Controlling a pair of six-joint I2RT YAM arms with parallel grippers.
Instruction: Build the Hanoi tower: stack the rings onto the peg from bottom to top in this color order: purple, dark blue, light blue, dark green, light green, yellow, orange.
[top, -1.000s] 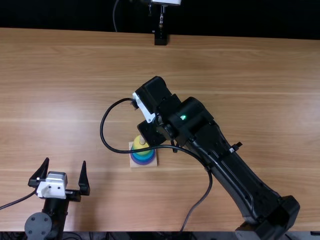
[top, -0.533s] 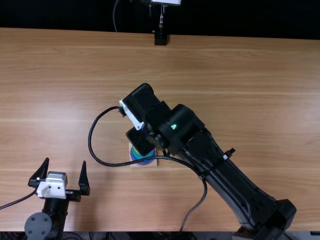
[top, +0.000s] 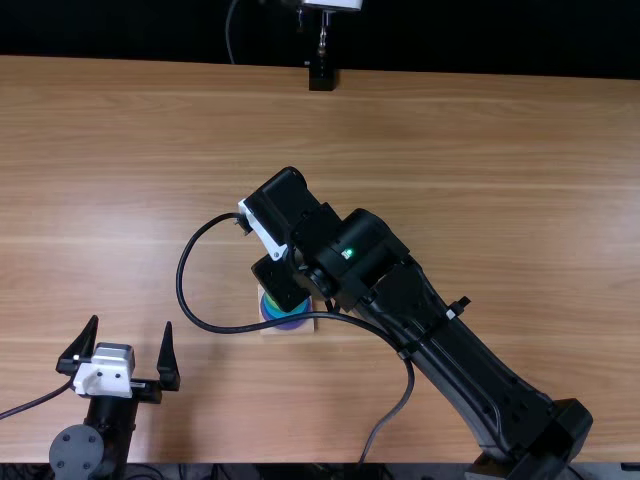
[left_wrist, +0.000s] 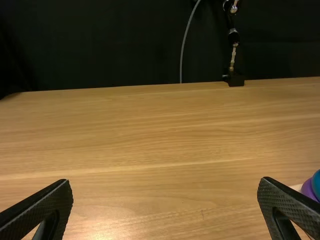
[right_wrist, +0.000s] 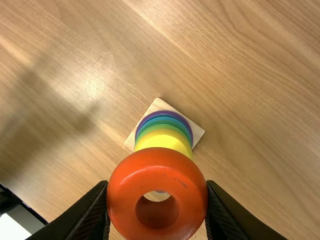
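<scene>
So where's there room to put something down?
Bare light brown wood shows beyond the left pincer, left of the looped black cable, and right of the black right arm. It's crowded around the square pale wooden base, with the right pincer holding an orange ring above it.

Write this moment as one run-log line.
Right gripper: holding orange ring above stack | yellow ring: topmost on stack | left gripper: open, empty | orange ring: not yet stacked

Left tool (top: 131, 322) spread, right tool (top: 280, 282) clamped
</scene>
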